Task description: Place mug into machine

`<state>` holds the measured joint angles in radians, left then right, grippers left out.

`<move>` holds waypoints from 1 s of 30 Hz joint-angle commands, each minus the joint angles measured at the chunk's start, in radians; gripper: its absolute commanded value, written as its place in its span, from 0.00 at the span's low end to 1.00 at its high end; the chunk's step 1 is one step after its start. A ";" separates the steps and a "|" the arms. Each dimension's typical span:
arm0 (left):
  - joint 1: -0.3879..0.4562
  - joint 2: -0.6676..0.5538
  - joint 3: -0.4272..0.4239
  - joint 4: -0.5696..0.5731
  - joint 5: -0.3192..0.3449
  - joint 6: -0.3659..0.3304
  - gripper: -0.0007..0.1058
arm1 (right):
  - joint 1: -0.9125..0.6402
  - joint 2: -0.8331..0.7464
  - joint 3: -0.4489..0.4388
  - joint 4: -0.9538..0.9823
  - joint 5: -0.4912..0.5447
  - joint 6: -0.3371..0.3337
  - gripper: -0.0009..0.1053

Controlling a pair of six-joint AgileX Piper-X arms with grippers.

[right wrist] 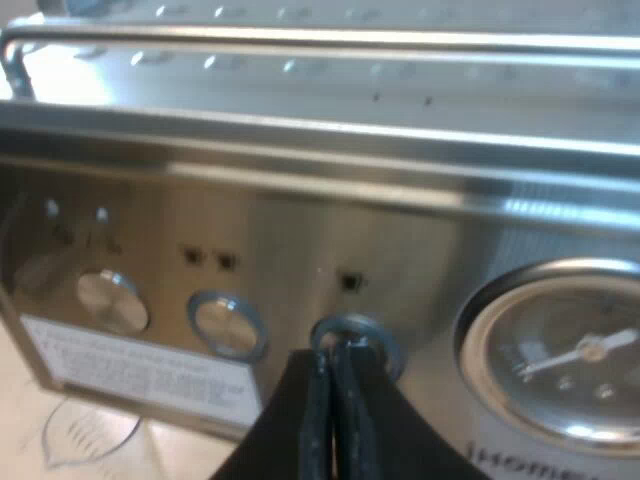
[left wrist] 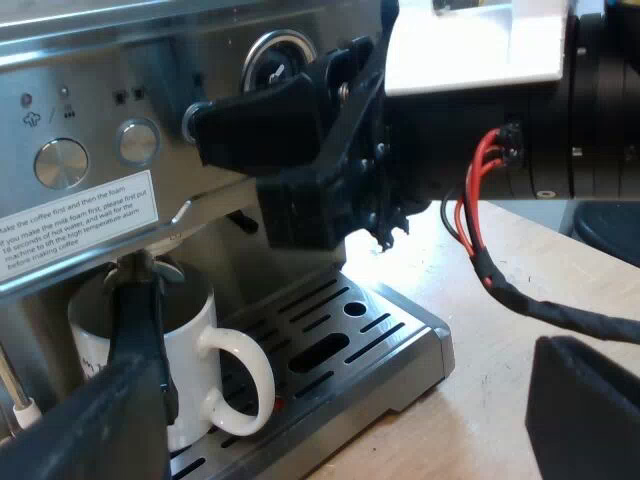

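Light wood tabletop point(left wrist: 470, 400) carries the espresso machine point(left wrist: 150, 60), whose drip tray point(left wrist: 400, 350) ends in a rounded corner near the tabletop's bare stretch. The left wrist view takes in the machine's lower front: the white mug point(left wrist: 195, 360) stands upright on the slotted tray, under the metal brew head point(left wrist: 140, 268) and toward the tray's end away from that rounded corner. Its long axis is vertical, mouth up, and its handle points out along the grate toward the rounded corner. My left gripper point(left wrist: 340, 390) is spread wide and holds nothing; one finger is close in front of the mug, and the other is over the tabletop, well apart from the first. The same view shows my right gripper point(left wrist: 205, 125) reaching across to the control panel, above the mug. The right wrist view adds what cannot be seen from there: the right gripper point(right wrist: 333, 365) has its two fingers pressed together with nothing between them. Their tips are at a ringed round button point(right wrist: 352, 335) between two silver knobs point(right wrist: 228, 322) and the pressure gauge point(right wrist: 570, 360). A white instruction label point(right wrist: 130, 380) lies below the knobs.
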<state>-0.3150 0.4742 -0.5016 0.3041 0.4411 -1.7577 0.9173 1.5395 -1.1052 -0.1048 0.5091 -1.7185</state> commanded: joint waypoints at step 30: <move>-0.005 -0.002 -0.008 -0.018 0.013 -0.018 0.82 | 0.007 0.042 -0.011 -0.116 0.213 -0.006 0.01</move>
<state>-0.3150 0.4742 -0.5016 0.3041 0.4411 -1.7577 0.9387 1.5856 -1.1052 -0.1831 0.6639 -1.7185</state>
